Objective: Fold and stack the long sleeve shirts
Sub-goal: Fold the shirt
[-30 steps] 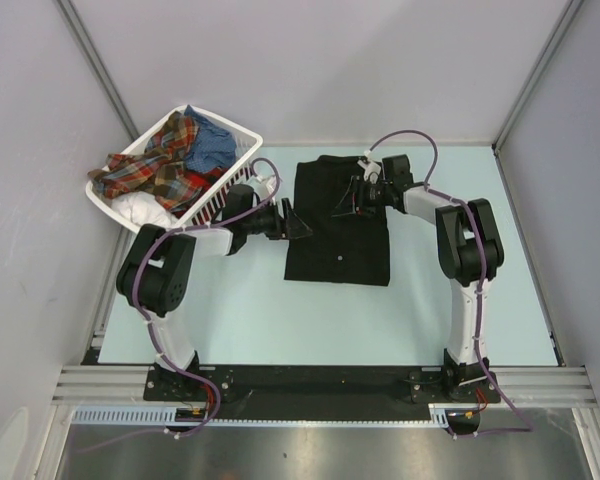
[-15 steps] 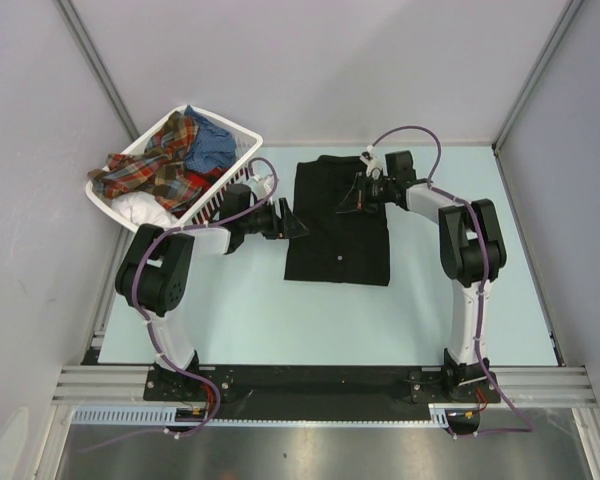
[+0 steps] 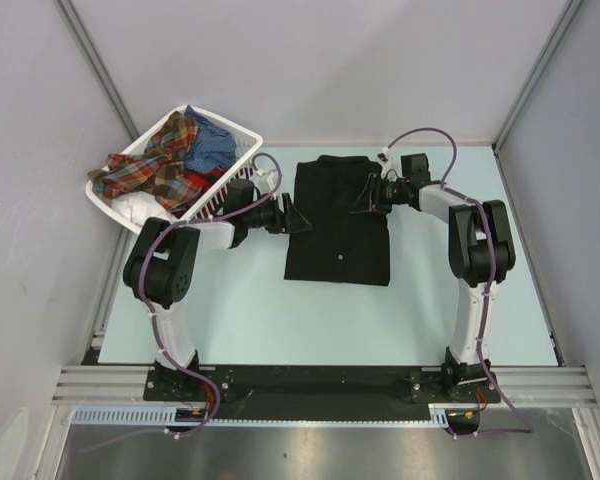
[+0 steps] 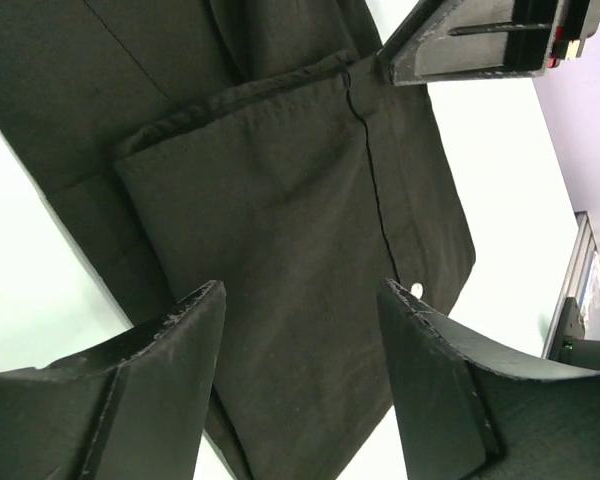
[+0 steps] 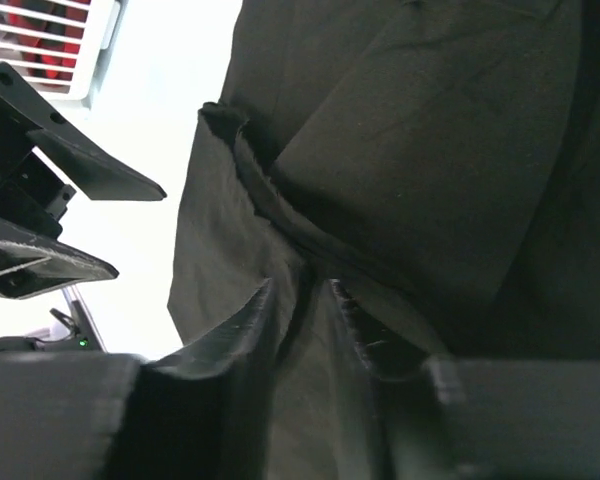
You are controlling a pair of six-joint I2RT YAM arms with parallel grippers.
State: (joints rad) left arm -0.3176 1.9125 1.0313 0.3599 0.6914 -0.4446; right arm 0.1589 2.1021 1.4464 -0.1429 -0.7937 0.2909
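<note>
- Tabletop first: pale blue-green, smooth and matte, boxed in by plain grey wall panels with metal posts at the corners.
- Far left corner, the white slatted plastic basket sits at an angle, heaped with crumpled cloth. A red-orange plaid shirt spills over the rim, a blue shirt lies at the back and a white shirt at the near end.
- Centre of the table, the black shirt lies flat, folded to a rough rectangle. It's soft woven cloth, and my left wrist view shows a stitched seam and a small pale button.
- My left gripper hangs at the shirt's left edge, fingers spread wide, gripping nothing, cloth in sight below them.
- My right gripper is over the shirt's far right part, pointing toward the left one. The two are near, not touching.
- Right fingers are nearly together, just a slit, and a raised ridge of black cloth runs up into it. Pinched or only brushing, I cannot tell.
</note>
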